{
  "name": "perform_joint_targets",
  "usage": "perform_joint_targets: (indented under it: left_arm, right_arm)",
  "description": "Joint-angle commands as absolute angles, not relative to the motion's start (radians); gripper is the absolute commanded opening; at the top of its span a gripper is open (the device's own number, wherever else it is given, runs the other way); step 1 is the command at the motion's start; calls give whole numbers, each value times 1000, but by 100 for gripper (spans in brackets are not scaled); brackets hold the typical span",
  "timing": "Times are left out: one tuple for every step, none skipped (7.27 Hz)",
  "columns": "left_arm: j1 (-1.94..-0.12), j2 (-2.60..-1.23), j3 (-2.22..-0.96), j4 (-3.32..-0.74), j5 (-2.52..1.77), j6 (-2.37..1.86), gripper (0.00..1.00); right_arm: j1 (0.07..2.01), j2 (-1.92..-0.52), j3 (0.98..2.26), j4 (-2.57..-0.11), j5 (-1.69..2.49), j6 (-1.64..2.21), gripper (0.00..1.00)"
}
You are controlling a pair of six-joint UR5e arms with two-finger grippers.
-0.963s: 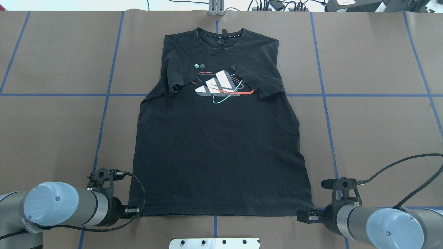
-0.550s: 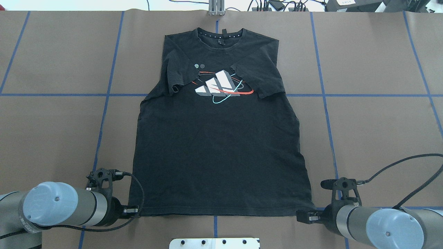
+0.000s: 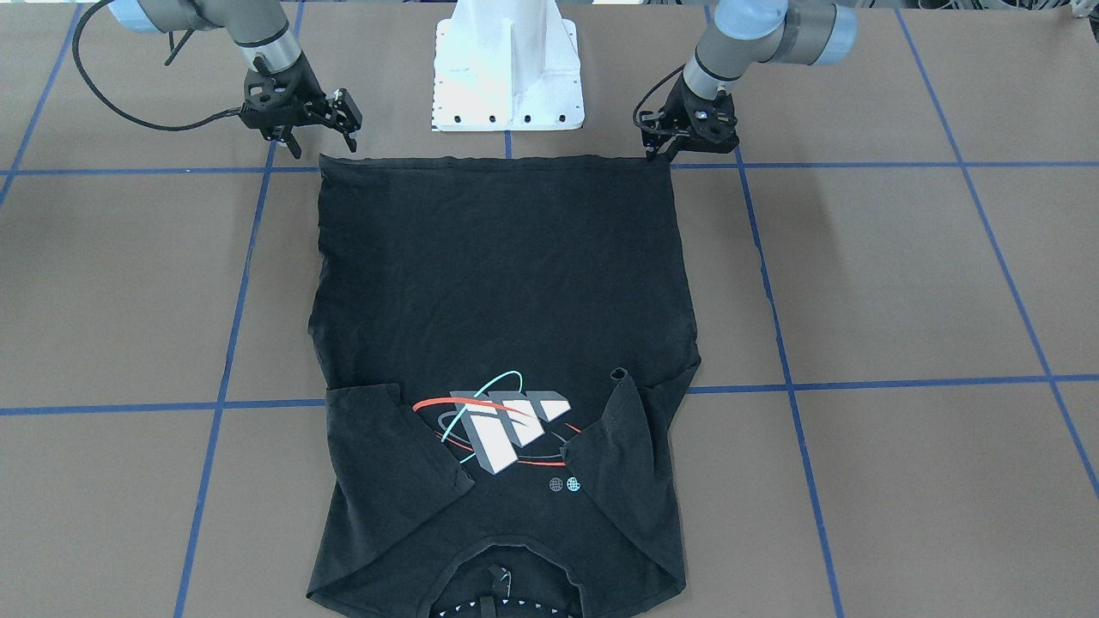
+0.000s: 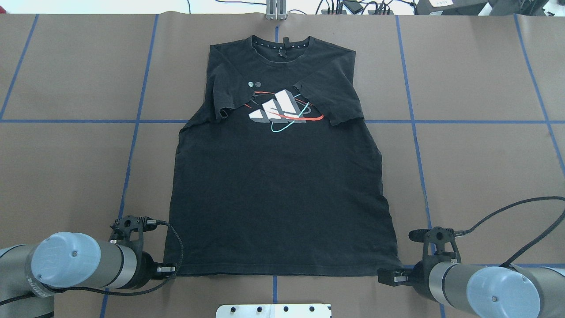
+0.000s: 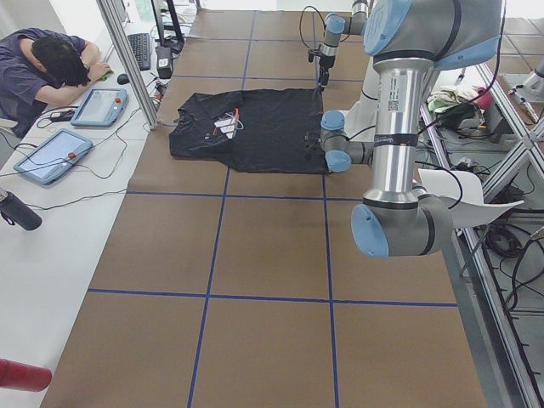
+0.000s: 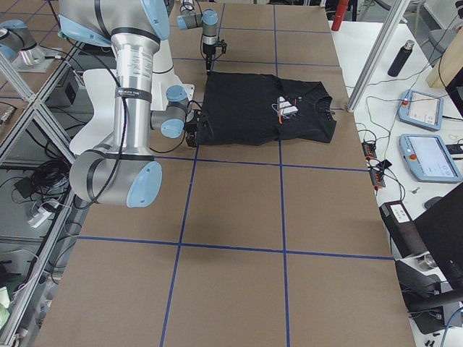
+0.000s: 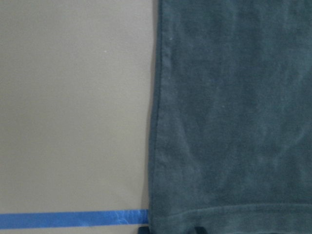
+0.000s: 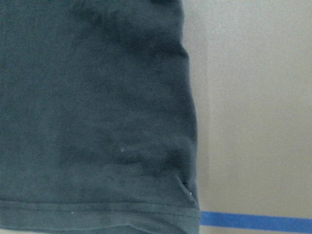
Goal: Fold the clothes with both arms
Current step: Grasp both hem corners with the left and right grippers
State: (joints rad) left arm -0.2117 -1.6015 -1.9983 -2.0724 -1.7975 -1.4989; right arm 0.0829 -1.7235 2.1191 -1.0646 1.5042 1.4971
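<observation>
The black T-shirt (image 4: 278, 198) lies flat on the brown table, logo (image 4: 282, 110) up, both sleeves folded in over the chest, collar on the far side from me. It also shows in the front-facing view (image 3: 498, 275). My left gripper (image 4: 171, 268) is low at the near left hem corner. In the left wrist view its fingertips (image 7: 197, 229) stand apart on either side of the hem edge. My right gripper (image 4: 385, 276) is at the near right hem corner. No fingertips show in the right wrist view, only the shirt corner (image 8: 192, 214). Its jaws look apart in the front-facing view (image 3: 348, 116).
Blue tape lines (image 4: 132, 145) cross the brown table cover. The white pedestal base (image 3: 506, 69) stands just behind the hem. A metal post (image 4: 276, 11) and cables sit at the far edge. A person (image 5: 51, 68) and tablets are at a side desk.
My left arm has drawn slightly back towards the near table edge at the hem corner. The right arm and the shirt have hardly moved.
</observation>
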Motion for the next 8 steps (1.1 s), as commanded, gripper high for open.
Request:
perform_joint_targets:
  left_arm:
    - [-213,-1600,-2000,-2072,-1799,-1502,0]
    - [-213,-1601,-2002,-2072,-1798,-1503,0]
    - [-213,-1601,-2003,-2072,-1799,-1505,0]
    - [-212,-1601,-2003,-2072,-1799,-1506,0]
    - [-212,-1605,-2003,-2072,-1801,-1506,0]
    - [-212,-1606,-2003,-2072,-1801,-1506,0]
    - [-212,-1608,-2003,-2072,-1801,-1506,0]
    - [-212,-1609,-2003,-2072,-1801,-1506,0]
  right_arm:
    - [83,-1724,2118,-1065,1503,1497,100]
    - [83,-1726,2117,-1065,1503,1500,100]
    - [77,-1729,2109,-1066,1493,1503,100]
    - [60,-1755,2109,-1066,1452,1505,100]
    - [51,-1776,2111,-1066,1445,1509,100]
    - [42,-1776,2111,-1066,1433,1511,98]
    - [38,-1773,2111,-1066,1427,1517,88]
    - [26,-1767,2112,-1066,1425,1564,66]
